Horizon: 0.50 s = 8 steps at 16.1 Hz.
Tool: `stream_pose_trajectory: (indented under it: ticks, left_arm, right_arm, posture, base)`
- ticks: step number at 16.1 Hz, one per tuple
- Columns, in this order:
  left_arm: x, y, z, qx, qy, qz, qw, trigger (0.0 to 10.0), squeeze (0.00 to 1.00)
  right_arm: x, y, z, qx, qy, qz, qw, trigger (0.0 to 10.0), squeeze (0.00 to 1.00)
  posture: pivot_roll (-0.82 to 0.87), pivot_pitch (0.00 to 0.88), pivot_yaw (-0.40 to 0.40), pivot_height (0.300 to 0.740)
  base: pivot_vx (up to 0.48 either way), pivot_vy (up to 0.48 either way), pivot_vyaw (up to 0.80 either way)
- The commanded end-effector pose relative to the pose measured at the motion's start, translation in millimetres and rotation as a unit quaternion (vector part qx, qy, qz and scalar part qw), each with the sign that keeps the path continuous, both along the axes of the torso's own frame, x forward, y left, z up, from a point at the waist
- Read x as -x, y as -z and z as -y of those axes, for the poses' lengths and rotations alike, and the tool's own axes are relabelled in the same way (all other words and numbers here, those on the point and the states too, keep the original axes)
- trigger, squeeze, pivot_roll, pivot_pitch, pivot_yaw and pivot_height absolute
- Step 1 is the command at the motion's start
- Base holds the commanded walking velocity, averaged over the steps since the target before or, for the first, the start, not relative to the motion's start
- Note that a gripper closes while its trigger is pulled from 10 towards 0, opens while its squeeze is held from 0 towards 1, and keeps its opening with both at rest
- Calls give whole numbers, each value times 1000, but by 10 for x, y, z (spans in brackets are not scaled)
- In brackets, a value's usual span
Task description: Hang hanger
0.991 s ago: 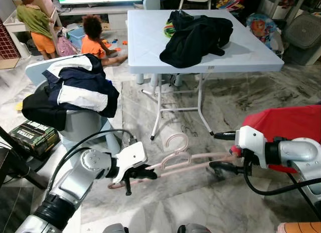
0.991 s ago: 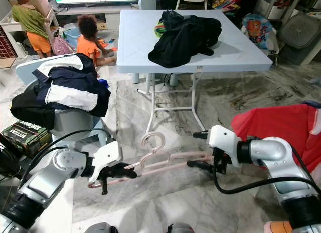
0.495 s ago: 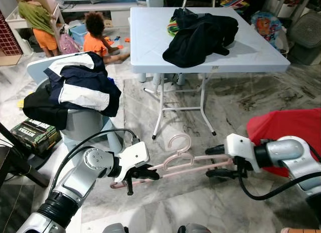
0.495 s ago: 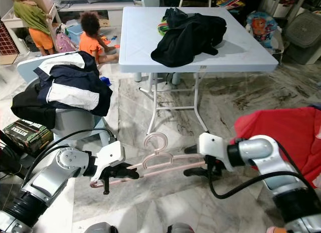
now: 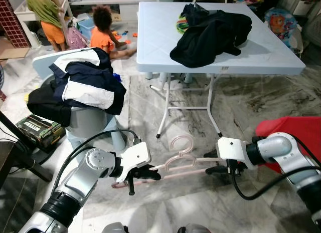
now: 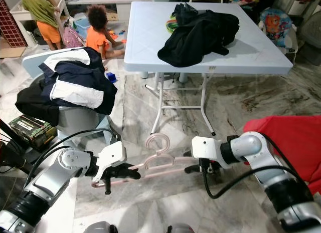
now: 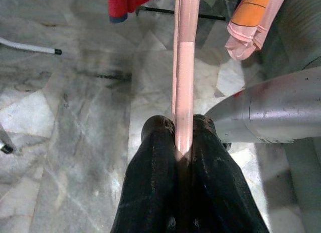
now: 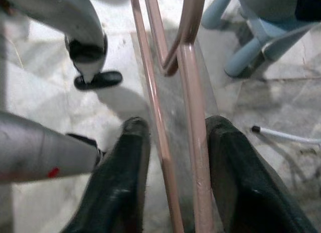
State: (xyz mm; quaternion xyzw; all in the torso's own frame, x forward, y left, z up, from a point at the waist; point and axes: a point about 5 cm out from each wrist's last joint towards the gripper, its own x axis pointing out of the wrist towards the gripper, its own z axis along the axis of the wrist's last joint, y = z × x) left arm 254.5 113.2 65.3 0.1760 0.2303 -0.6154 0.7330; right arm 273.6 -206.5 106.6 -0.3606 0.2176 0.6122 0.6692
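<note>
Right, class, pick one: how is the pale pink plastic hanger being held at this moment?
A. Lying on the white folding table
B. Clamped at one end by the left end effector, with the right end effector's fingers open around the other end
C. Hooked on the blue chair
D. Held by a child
B: the left end effector is shut on the pale pink plastic hanger, while the right end effector has its fingers open on either side of the hanger's bars.

Grey-veined marble floor (image 5: 261, 102), a pale blue folding table (image 5: 160, 47) with dark clothes (image 5: 210, 35) heaped on it, and a jacket-draped chair (image 5: 85, 118) beside it.
</note>
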Motion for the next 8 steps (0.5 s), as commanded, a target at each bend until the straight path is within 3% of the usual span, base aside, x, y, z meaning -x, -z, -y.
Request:
stream_pose_trajectory:
  ticks: [1,5,8]
  left_arm:
    - [-37,-48,21,-1,9,15,1000,10000,0]
    - [-24,-36,30,-1,11,17,1000,10000,0]
    - [-12,-16,34,-5,14,19,1000,10000,0]
  right_arm:
    - [-42,26,44,26,3,12,1000,0,0]
    - [-86,94,83,64,2,16,998,0,0]
    - [-121,90,43,52,2,11,999,0,0]
  posture:
    - [-67,0,-51,740]
    - [-69,0,-54,740]
    - [-66,0,-56,740]
  base:
    - [0,0,0]
    - [0,0,0]
    - [0,0,0]
